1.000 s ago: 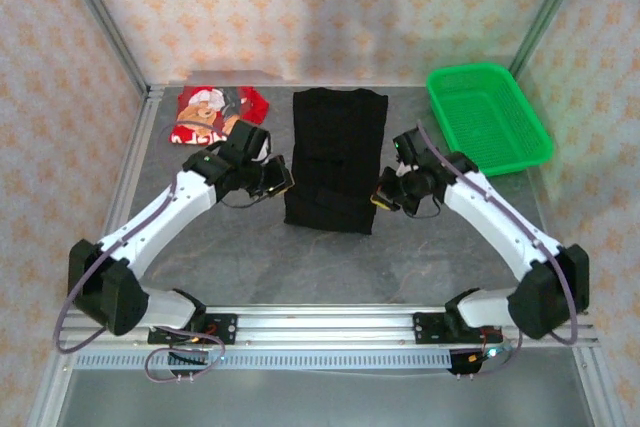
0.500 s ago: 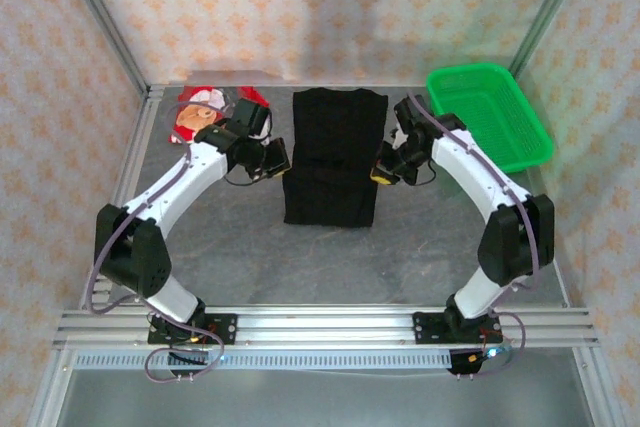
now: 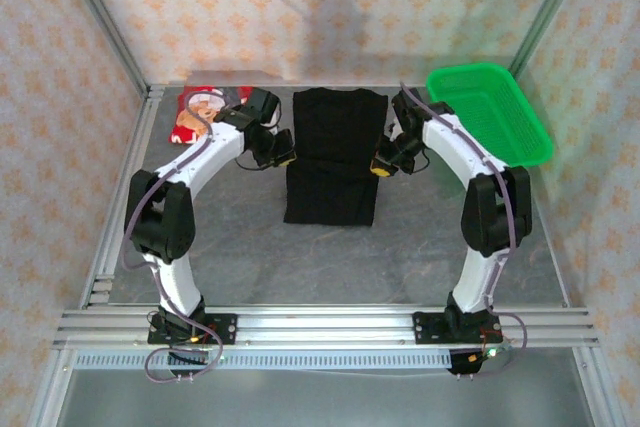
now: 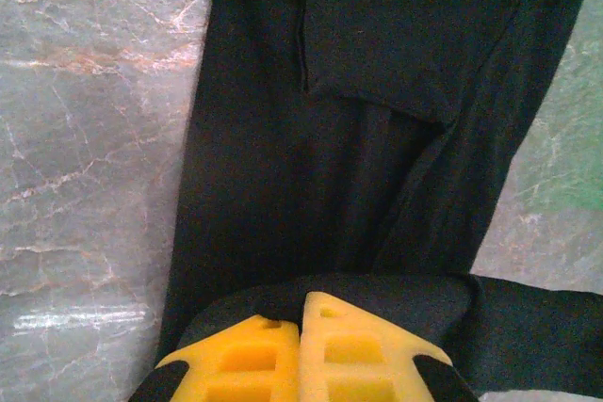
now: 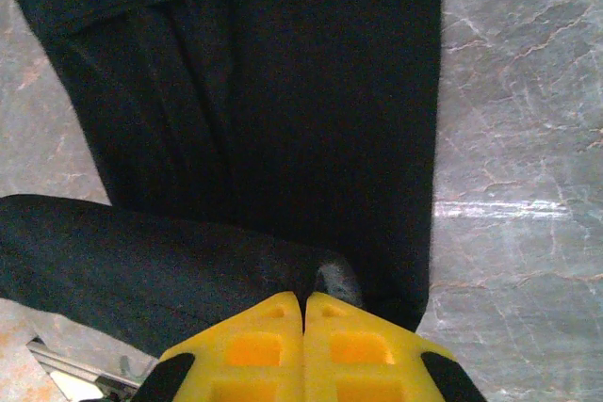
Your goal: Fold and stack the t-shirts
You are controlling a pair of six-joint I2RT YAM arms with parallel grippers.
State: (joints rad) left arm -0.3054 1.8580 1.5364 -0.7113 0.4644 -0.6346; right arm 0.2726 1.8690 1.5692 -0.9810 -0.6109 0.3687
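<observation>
Nearest, along the table's front edge: aluminium rail [image 3: 320,327] with both arm bases bolted on. The arms rise from it and reach away over the grey marbled table [image 3: 330,267], elbows out, wrists bending in toward each other.

Mid-table: black t-shirt [image 3: 335,192] lying as a long narrow strip, sides folded in, running near to far. Near end flat on the stone.

Farther up the strip: left gripper [image 3: 284,157] at its left edge, right gripper [image 3: 381,167] at its right edge, roughly level with each other.
- Left wrist view: yellow fingers [image 4: 250,360] pressed together, a band of black cloth nipped at the tips and running off sideways. Beyond it lies the flat strip, with a sleeve fold showing.
- Right wrist view: same picture mirrored. The jaws are pinched shut on a black band, with a small pale grey patch right at the nip.

Far side: red t-shirt [image 3: 200,112] crumpled in the far left corner, print up, partly behind the left arm, apart from the black one. Green basket [image 3: 492,117] in the far right corner, beside the right arm's wrist.
</observation>
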